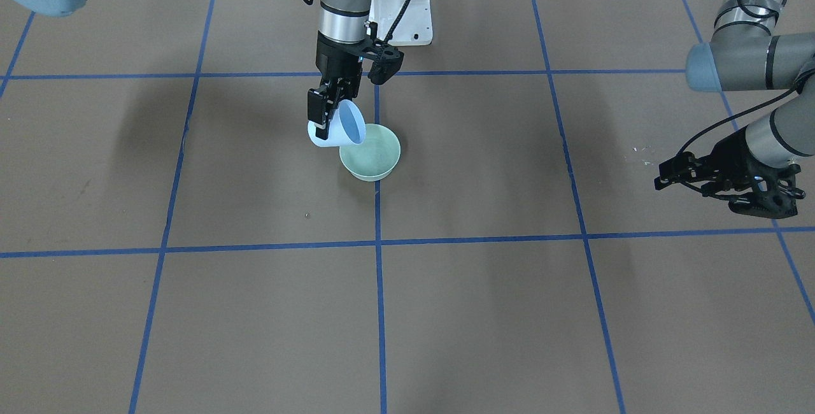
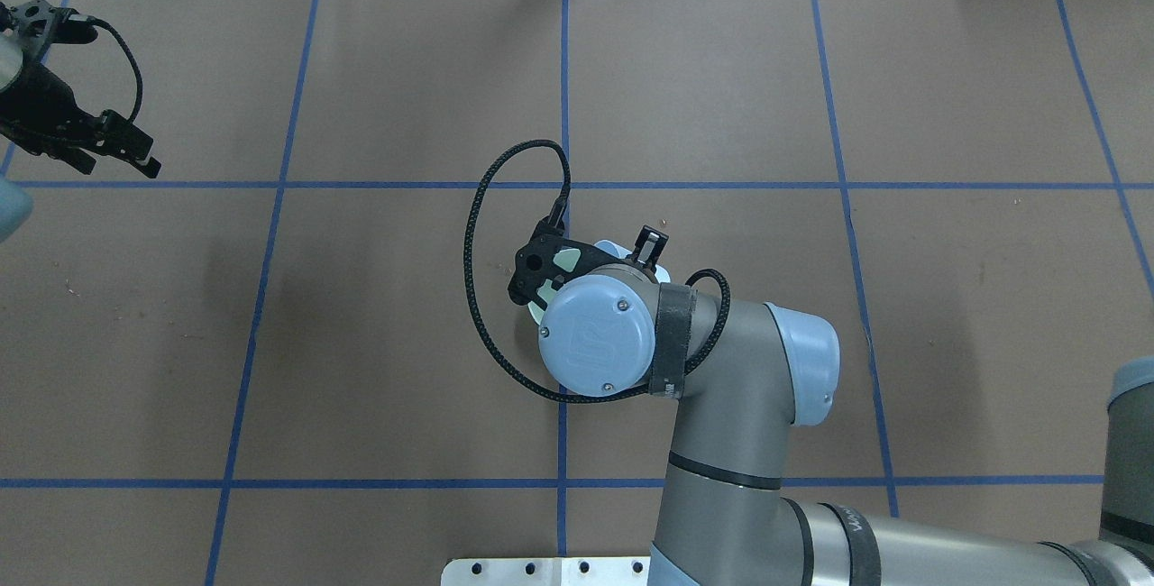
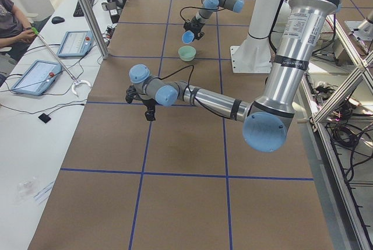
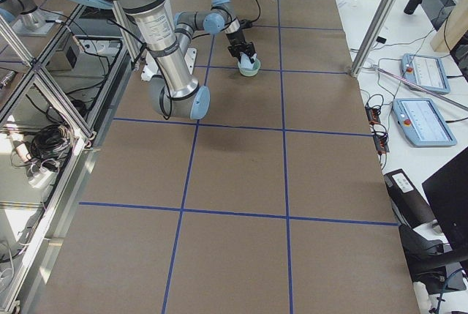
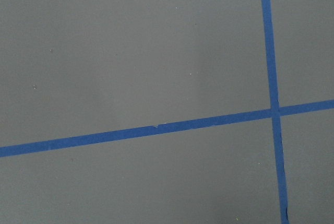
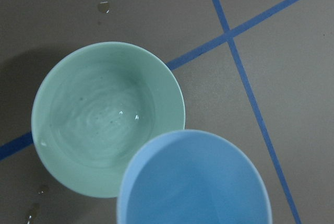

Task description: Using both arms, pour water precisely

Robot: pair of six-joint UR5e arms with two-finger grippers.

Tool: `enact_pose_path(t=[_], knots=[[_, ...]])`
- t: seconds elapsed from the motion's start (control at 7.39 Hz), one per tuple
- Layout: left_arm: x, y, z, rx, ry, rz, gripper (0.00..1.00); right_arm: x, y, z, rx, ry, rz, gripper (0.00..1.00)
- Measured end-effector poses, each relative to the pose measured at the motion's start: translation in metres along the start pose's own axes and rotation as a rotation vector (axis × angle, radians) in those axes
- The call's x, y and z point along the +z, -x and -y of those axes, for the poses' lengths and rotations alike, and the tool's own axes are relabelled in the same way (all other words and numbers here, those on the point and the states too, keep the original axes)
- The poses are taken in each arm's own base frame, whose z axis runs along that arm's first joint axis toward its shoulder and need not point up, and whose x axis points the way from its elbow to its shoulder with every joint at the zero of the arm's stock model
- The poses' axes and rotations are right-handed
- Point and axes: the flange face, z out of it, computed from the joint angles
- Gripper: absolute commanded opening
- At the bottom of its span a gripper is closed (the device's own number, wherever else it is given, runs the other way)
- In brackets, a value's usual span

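Observation:
My right gripper (image 1: 326, 122) is shut on a light blue cup (image 1: 344, 127) and holds it tipped, its mouth over the near rim of a pale green bowl (image 1: 372, 154) on the table's middle blue line. In the right wrist view the cup (image 6: 195, 185) overlaps the bowl's (image 6: 52, 88) edge, and water (image 6: 107, 119) lies in the bowl as faint ripples and white glints. In the overhead view the right wrist hides most of the bowl (image 2: 567, 257). My left gripper (image 2: 137, 153) hangs empty and apart at the table's left side; its jaws are fully open.
Small water drops (image 6: 104, 6) lie on the brown table beside the bowl. Blue tape lines (image 1: 379, 312) split the table into squares. The white pedestal base (image 1: 407, 6) stands behind the bowl. Operators' tablets (image 3: 35, 75) lie on the side bench.

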Motion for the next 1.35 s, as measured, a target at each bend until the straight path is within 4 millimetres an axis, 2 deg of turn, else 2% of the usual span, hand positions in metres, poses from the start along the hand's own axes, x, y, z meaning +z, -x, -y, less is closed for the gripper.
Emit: enact_pose_path(t=[0.14, 0.41, 0.54, 0.68, 0.81, 0.95, 1.35], knots=[[-0.001, -0.001, 0.0, 0.001, -0.001, -0.001, 0.99, -0.003, -0.004, -0.008, 0.036, -0.04, 0.013, 0.07], [-0.002, -0.002, 0.0, 0.003, -0.002, -0.001, 0.99, 0.009, -0.013, -0.034, 0.118, -0.178, 0.059, 0.06], [-0.002, -0.001, 0.0, 0.002, -0.003, -0.001, 0.99, 0.006, -0.021, -0.045, 0.166, -0.226, 0.09, 0.06], [-0.003, -0.001, 0.0, 0.001, -0.006, 0.0, 0.99, 0.002, -0.032, -0.059, 0.229, -0.26, 0.133, 0.06], [-0.006, 0.0, 0.001, 0.0, -0.011, 0.001, 0.99, 0.007, -0.043, -0.082, 0.293, -0.301, 0.177, 0.06], [-0.009, -0.001, 0.001, 0.001, -0.017, 0.001, 0.99, 0.024, -0.061, -0.117, 0.358, -0.335, 0.22, 0.06], [-0.023, -0.008, 0.001, 0.013, -0.042, -0.002, 0.99, 0.063, -0.142, -0.231, 0.464, -0.361, 0.29, 0.06]])
